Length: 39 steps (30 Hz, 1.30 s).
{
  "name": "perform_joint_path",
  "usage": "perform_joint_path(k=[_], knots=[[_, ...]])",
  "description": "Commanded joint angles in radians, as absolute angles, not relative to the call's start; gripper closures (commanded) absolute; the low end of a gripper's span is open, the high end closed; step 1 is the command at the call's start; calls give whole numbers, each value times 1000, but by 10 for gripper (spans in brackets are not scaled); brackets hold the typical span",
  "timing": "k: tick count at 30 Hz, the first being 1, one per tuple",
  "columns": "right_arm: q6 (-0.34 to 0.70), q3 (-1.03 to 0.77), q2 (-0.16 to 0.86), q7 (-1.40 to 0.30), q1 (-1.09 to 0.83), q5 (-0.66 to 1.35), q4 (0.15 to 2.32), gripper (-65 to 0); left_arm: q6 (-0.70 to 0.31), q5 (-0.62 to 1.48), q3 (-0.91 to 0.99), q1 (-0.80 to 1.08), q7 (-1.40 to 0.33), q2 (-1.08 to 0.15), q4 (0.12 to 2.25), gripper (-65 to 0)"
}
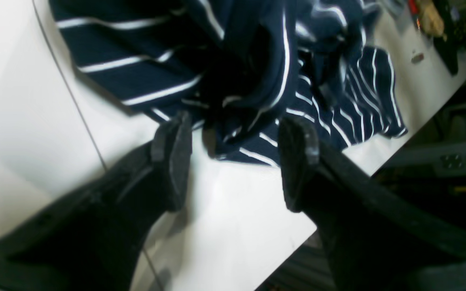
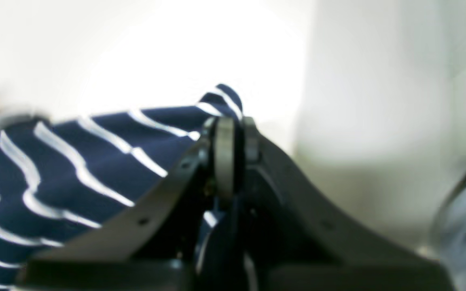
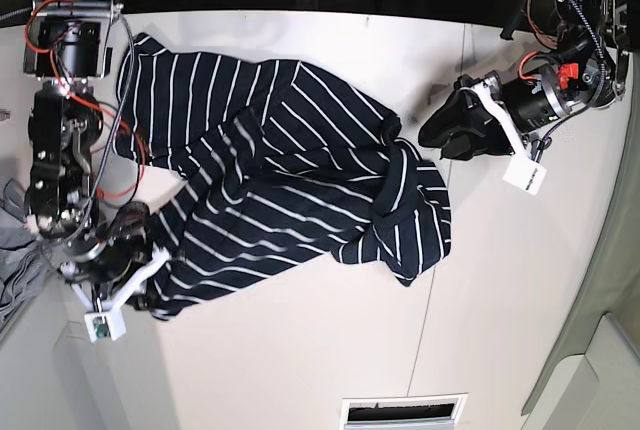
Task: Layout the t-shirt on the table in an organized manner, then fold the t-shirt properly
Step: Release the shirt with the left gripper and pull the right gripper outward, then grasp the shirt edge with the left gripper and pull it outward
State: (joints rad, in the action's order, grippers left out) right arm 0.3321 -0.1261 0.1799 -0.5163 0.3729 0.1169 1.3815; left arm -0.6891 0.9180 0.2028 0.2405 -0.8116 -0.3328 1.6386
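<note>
The dark navy t-shirt (image 3: 280, 180) with thin white stripes lies crumpled across the white table (image 3: 300, 350), one end bunched into a thick fold at the right. My right gripper (image 2: 225, 133) is shut on an edge of the t-shirt (image 2: 75, 169), and a tip of fabric pokes out above its closed pads. In the base view this gripper (image 3: 148, 275) sits at the shirt's lower left corner. My left gripper (image 1: 235, 129) stands open well above the table, both fingers (image 1: 174, 161) short of the bunched t-shirt (image 1: 257, 81). From the base camera the left gripper (image 3: 428, 138) sits just right of that bunch.
A dark seam (image 3: 440, 250) runs across the table at the right. Plain grey cloth (image 3: 15, 260) hangs off the left edge. A white grille (image 3: 400, 412) sits at the bottom edge. The table edge (image 1: 338, 202) drops off near my left gripper, with clutter (image 1: 439, 24) beyond.
</note>
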Motion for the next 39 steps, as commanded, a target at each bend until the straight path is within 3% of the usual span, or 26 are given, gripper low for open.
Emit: perform_joint_path(k=[1,4,5,12,19,26,32,35,39], knots=[[329,-129,188,-506,437,118,1396,0,-698,937,208,233,-793,-344,1652,-365],[303,-129,186,-575,511,123,1384,-382,-698,937,208,233,-793,-344,1652,-365],[291,-129,185,-590,520,124,1383,-458,-698,937,208,233,-793,-344,1652,-365],[281,-129,186,-743,432,194,1388,-453,-698,924,208,233,-793,-347,1652,-365],[303,-131,184,-712,183,306,1459,-453,-698,1047,208,234,-875,-347,1652,-365],[311,-131,163,-711,51,305,1572,-453,-698,1214,206,247,-942,-344,1679,-365],[281,-131,176,-706,18,138,1576,-453,-698,892,125,246,-740,-301,1678,-365],[260,-131,196,-697,19,112,1562,-453,-612,741,62,232,-634,-293,1678,-365],[226,-131,222,-678,19,93,1518,-453,-557,676,5,176,-627,-292,1678,-384]])
